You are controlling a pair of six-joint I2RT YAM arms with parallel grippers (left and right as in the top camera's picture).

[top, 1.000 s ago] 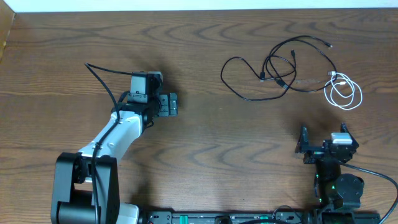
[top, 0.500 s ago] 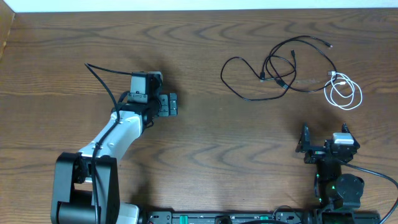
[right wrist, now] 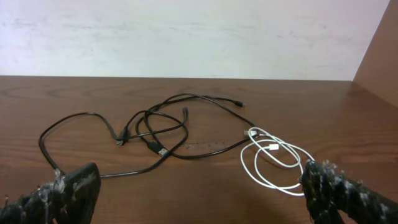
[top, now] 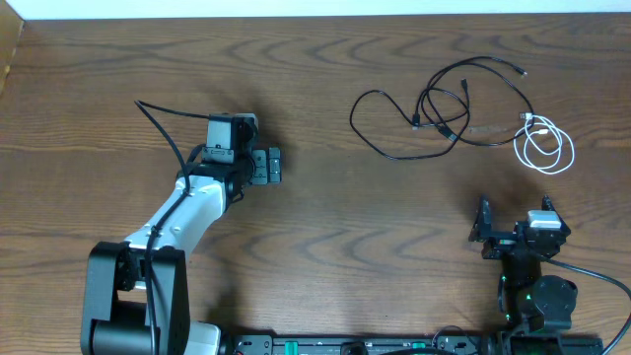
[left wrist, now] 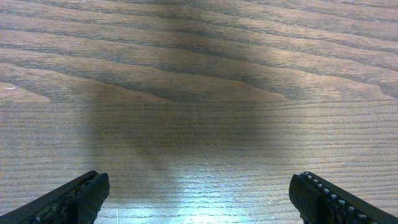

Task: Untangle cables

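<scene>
Two black cables (top: 439,106) lie looped over each other at the table's far right. A short white cable (top: 544,146) is coiled just right of them, touching a bend of a black cable. They also show in the right wrist view, the black cables (right wrist: 152,134) and the white cable (right wrist: 273,163). My right gripper (top: 513,229) is open and empty near the front edge, below the cables (right wrist: 199,199). My left gripper (top: 266,165) is open and empty over bare wood at centre left, far from the cables (left wrist: 199,202).
A thick black arm wire (top: 158,123) runs along the left arm to its gripper. The table's back edge meets a white wall (right wrist: 186,37). A wooden side panel (right wrist: 379,62) stands at the right.
</scene>
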